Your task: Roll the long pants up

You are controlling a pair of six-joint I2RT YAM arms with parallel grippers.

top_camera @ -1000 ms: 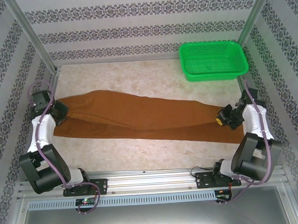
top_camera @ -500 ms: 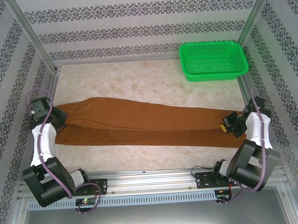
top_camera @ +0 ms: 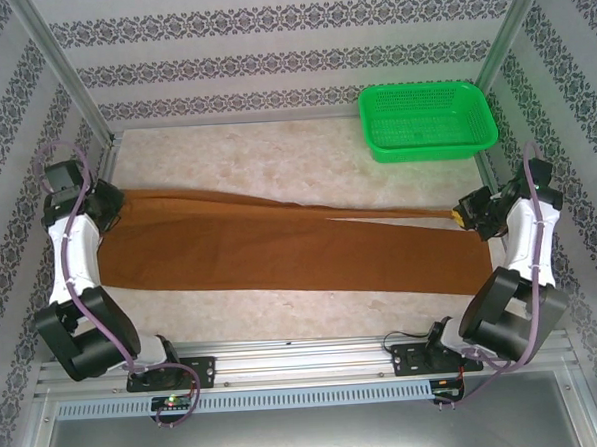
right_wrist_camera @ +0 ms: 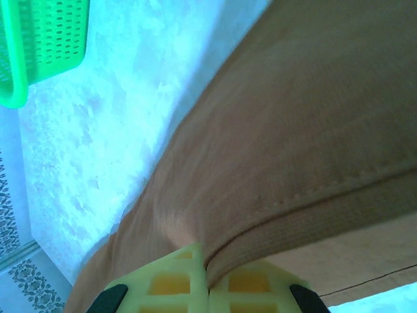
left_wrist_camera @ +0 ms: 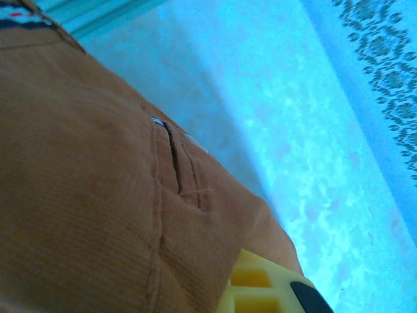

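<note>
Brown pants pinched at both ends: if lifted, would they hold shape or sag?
Probably floppy: the long pants are partly lifted off the table, stretched between the left gripper and right gripper, so the middle would likely sag. The ribbed-looking weave suggests decent grip rather than slipperiness. Pushing would likely bunch the cloth, not slide it.

Long pants (top_camera: 280, 249) plain rust-brown; basket (top_camera: 427, 154) bright green; table (top_camera: 275, 165) pale marbled; walls (top_camera: 270, 60) floral-striped.

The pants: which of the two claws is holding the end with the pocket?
The left gripper: its camera shows a pocket slit in the long pants. The right gripper pinches a stitched hem instead.
</note>
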